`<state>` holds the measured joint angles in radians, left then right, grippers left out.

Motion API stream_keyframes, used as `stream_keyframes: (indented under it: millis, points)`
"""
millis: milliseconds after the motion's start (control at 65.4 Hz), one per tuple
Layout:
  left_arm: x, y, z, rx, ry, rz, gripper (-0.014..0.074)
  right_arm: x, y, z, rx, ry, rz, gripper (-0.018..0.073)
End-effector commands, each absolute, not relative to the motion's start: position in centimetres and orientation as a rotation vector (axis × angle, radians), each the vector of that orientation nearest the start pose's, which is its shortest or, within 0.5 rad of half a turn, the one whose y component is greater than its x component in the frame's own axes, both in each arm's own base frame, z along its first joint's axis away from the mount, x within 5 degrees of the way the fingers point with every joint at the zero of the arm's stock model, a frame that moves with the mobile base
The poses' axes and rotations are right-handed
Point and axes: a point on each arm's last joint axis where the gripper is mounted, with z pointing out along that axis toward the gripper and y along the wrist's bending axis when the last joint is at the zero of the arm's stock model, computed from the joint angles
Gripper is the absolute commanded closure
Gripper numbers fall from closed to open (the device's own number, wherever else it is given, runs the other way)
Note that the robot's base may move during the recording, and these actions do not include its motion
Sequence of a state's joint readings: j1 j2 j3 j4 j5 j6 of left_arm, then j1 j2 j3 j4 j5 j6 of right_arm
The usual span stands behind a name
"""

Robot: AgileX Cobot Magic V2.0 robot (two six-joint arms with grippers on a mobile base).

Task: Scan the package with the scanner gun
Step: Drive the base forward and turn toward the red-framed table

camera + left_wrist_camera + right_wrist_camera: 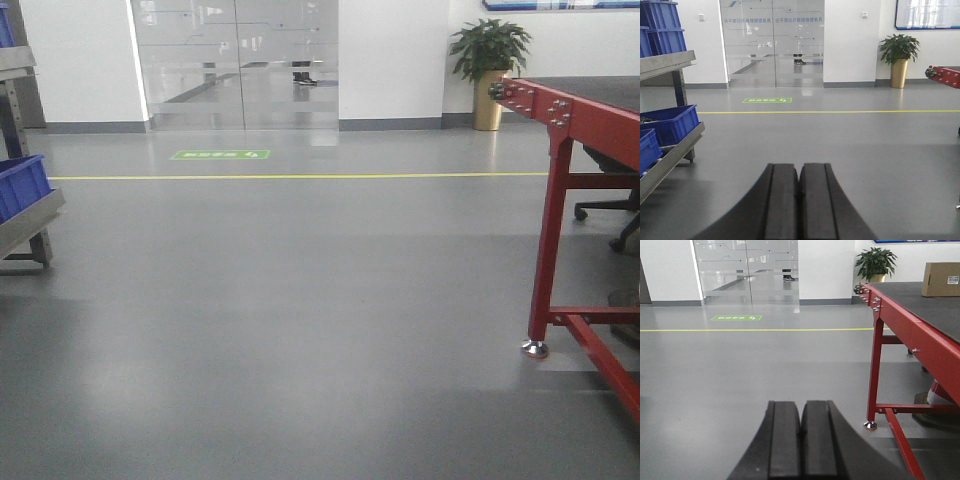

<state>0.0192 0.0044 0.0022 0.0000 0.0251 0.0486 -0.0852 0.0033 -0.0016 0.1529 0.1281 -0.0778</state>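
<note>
On the dark tabletop of a red-framed table point(912, 332), toward its far edge, sits the package point(940, 279), a plain tan cardboard box that appears only in the right wrist view. Its right end is cut off by the picture's border. A small white sticker point(953, 280) shows on the face turned to the camera, its print too small to read.

The right gripper point(801, 412) fills the bottom of that view, well apart from the package. Its two black fingers are pressed flat together with nothing between them, above the gray floor point(740, 370). The left gripper point(800, 172) looks the same in its own view, fingers closed against each other and holding nothing.

From the front view only one corner and one leg of the table show; the tabletop runs out of the picture on the right. An office chair point(610, 205) is partly hidden behind the red frame.

Blue bins point(670, 122) on a metal rack point(670, 62) are cut off at the left border. Beyond a yellow line point(840, 111) stand frosted glass doors point(772, 45) and a potted plant point(899, 50). Dark shoes point(799, 62) show behind the glass; the rest of the person is hidden.
</note>
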Motion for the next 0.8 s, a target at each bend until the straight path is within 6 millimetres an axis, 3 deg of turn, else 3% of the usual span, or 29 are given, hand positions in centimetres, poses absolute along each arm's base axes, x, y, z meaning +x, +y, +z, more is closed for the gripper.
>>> stream_keyframes:
  millis: [0,780]
  points:
    - [5.62,0.10,21.23,0.017,1.493,0.047,0.0707,5.64,-0.34,20.37,0.111,1.584,0.000,0.0713]
    - [5.62,0.10,21.23,0.017,1.493,0.047,0.0707,5.64,-0.34,20.37,0.111,1.584,0.000,0.0713]
